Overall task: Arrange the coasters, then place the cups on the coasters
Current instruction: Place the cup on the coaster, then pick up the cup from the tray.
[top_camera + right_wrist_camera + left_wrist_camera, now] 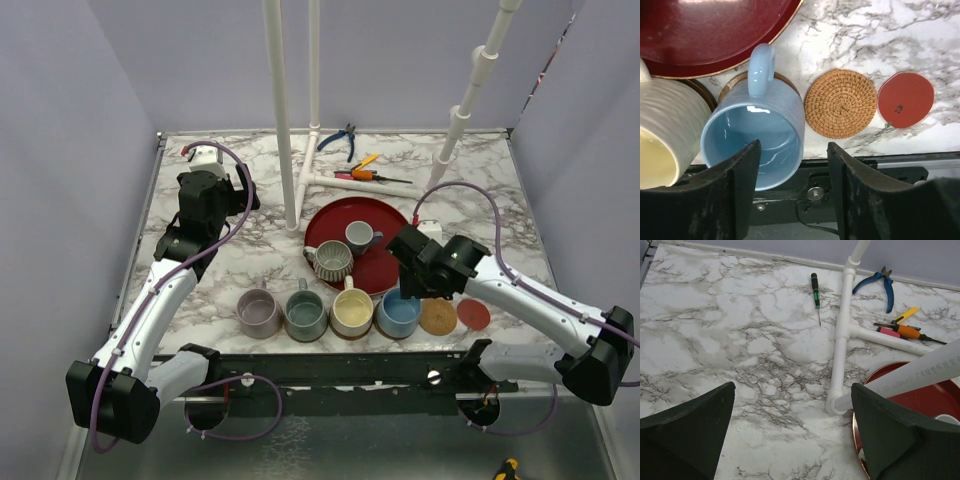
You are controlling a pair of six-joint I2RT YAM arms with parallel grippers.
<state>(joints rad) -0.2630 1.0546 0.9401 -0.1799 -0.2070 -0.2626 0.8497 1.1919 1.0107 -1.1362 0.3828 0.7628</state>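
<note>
Evidently the light blue cup (752, 135) sits on its coaster (730, 84), so right claw (794, 147) and left claw (792, 390) both gape open

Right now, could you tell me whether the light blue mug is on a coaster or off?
On: the light blue mug stands upright with a brown coaster rim showing beneath its base, beside the handle.

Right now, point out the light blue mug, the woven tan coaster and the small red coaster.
light blue mug (761, 62): right wrist view, on its handle.
woven tan coaster (841, 103): right wrist view, at its centre.
small red coaster (905, 99): right wrist view, middle of the disc.
</note>
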